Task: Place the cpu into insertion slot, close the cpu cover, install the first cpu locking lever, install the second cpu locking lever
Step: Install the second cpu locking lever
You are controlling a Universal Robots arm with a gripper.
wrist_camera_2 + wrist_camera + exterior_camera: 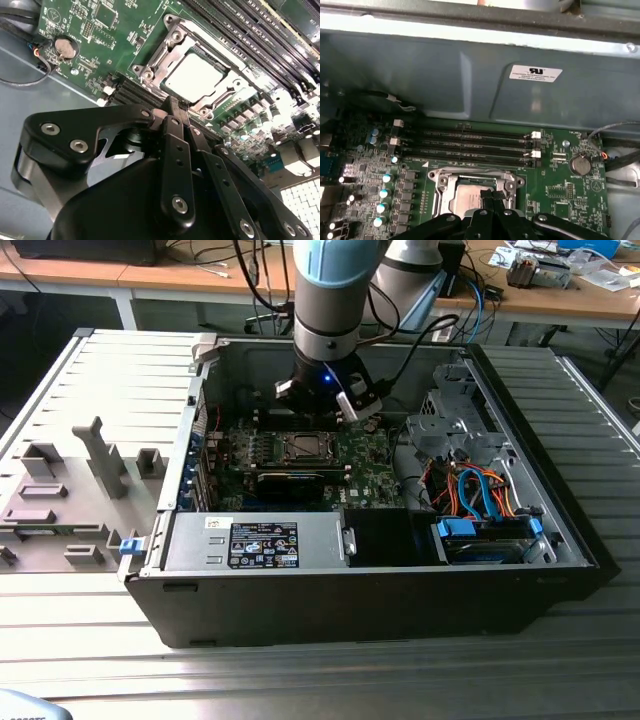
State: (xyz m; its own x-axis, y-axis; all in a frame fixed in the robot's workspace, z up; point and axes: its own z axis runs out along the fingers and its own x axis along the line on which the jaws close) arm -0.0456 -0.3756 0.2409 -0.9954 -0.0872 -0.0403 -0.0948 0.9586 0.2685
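So the open black desktop computer case (400,580) is lying on its side on a ribbed grey metal table (300,680), and the silver-and-blue robot arm (335,290) reaches down into it from above. The black two-finger gripper (172,107) hangs just above the green circuit board (100,30), right beside the edge of the small square insertion slot with the metal rim (195,75). In both wrist views the black fingertips (492,197) are pressed together with nothing pinched between them, tips pointing at the socket edge. The small flat square cpu with the pale silver-grey face (192,77) is already sitting in the slot, and the thin grey metal cpu cover frame (167,52) looks to be lying down flat around it (can't tell whether the levers are latched, they're too hard to make out). In the first wrist view the cpu (470,197) shows just past the fingertips, with the long black memory slots (470,142) running alongside the socket and a round silver coin battery (579,164) off to one side. In the exterior view the socket (300,447) sits near the middle of the board, a long black card (290,480) lies just in front of it, and a bundle of orange and blue cables (480,495) sits toward the exterior view's right.
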